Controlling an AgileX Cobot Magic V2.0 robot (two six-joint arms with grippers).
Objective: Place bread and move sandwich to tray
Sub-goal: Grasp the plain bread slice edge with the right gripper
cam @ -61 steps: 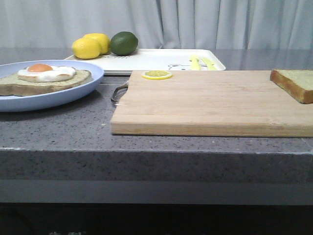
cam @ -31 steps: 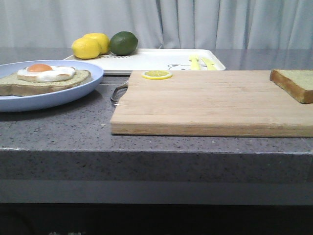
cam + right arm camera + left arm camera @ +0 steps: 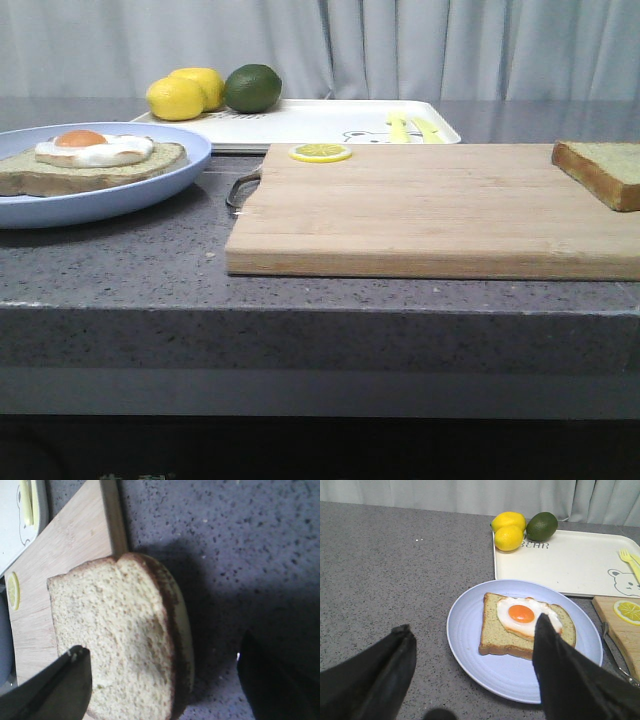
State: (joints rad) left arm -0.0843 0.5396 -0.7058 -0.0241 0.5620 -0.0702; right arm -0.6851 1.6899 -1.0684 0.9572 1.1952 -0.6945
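Observation:
The bread (image 3: 603, 170) lies on the right end of the wooden cutting board (image 3: 430, 210). In the right wrist view the bread (image 3: 115, 640) hangs over the board's edge. My right gripper (image 3: 162, 647) is open above it, with one finger over the crumb and the other beyond the crust. The sandwich (image 3: 95, 160) is one bread slice with a fried egg on a pale blue plate (image 3: 120, 195) at the left. My left gripper (image 3: 472, 625) is open above the plate (image 3: 470, 645), near the sandwich (image 3: 525, 625). The white tray (image 3: 320, 122) stands behind.
Two lemons (image 3: 178, 97) and an avocado (image 3: 252, 87) sit on the tray's far left corner. A thin lemon slice (image 3: 320, 153) lies on the board's back left corner. The board has a metal handle (image 3: 240, 188) facing the plate. A curtain hangs behind the grey counter.

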